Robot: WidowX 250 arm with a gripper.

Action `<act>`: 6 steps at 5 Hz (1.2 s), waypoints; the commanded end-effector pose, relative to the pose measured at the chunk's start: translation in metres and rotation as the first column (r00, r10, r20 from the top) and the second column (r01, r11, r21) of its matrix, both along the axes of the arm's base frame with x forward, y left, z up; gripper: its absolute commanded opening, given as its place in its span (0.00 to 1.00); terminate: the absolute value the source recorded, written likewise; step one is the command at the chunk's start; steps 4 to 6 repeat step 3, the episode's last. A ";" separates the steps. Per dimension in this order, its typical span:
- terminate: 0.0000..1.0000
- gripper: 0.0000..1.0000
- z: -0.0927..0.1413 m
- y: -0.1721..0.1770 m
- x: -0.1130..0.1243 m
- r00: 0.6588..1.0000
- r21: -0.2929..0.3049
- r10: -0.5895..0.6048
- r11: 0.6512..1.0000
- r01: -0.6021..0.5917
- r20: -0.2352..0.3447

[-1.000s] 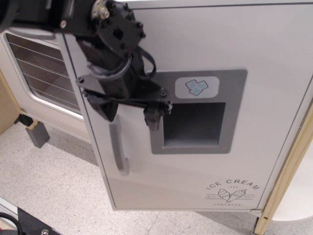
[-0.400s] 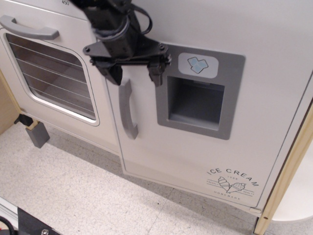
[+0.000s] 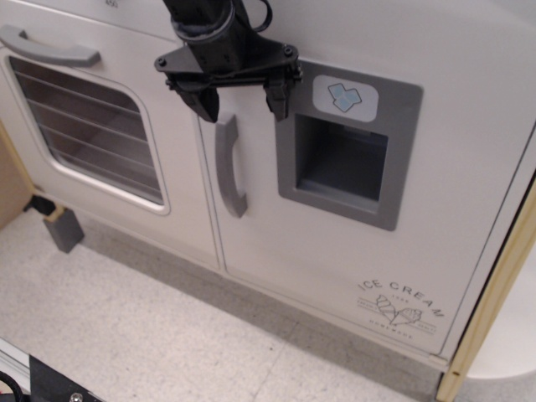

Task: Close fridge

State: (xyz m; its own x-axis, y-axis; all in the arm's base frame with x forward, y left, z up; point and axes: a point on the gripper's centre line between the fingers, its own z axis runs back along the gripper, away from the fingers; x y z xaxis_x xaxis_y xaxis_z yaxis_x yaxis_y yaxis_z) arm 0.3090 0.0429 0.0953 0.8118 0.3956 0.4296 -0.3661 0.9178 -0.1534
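Observation:
The white fridge door (image 3: 335,243) fills the right of the view and lies about flush with the cabinet front beside it. It has a grey vertical handle (image 3: 229,166), a grey recessed dispenser panel (image 3: 345,159), a blue ice-cube sticker (image 3: 343,96) and "ICE CREAM" print (image 3: 400,306). My black gripper (image 3: 240,94) is open and empty. Its two fingers sit against the door's upper left, just above the handle. The left finger (image 3: 203,100) is near the door's edge and the right finger (image 3: 278,96) is at the panel's corner.
A white oven door (image 3: 92,134) with a wire-lined window and a horizontal grey handle (image 3: 50,50) is to the left. A small grey block (image 3: 63,228) stands on the speckled floor (image 3: 134,327). A wooden post (image 3: 490,310) runs along the right edge.
The fridge door has swung from partly open to about flush with the oven front. My gripper moved up and back with it, staying open against the door above the handle.

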 end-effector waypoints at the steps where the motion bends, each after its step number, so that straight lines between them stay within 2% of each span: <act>1: 0.00 1.00 0.020 0.011 0.010 0.999 0.009 0.030 0.999 -0.031 0.039; 2: 0.00 1.00 0.020 0.012 -0.004 0.998 0.048 0.006 0.999 -0.003 -0.063; 3: 1.00 1.00 0.020 0.012 -0.004 0.998 0.048 0.006 0.999 -0.003 -0.063; 6: 1.00 1.00 0.020 0.012 -0.004 0.998 0.048 0.006 0.999 -0.003 -0.063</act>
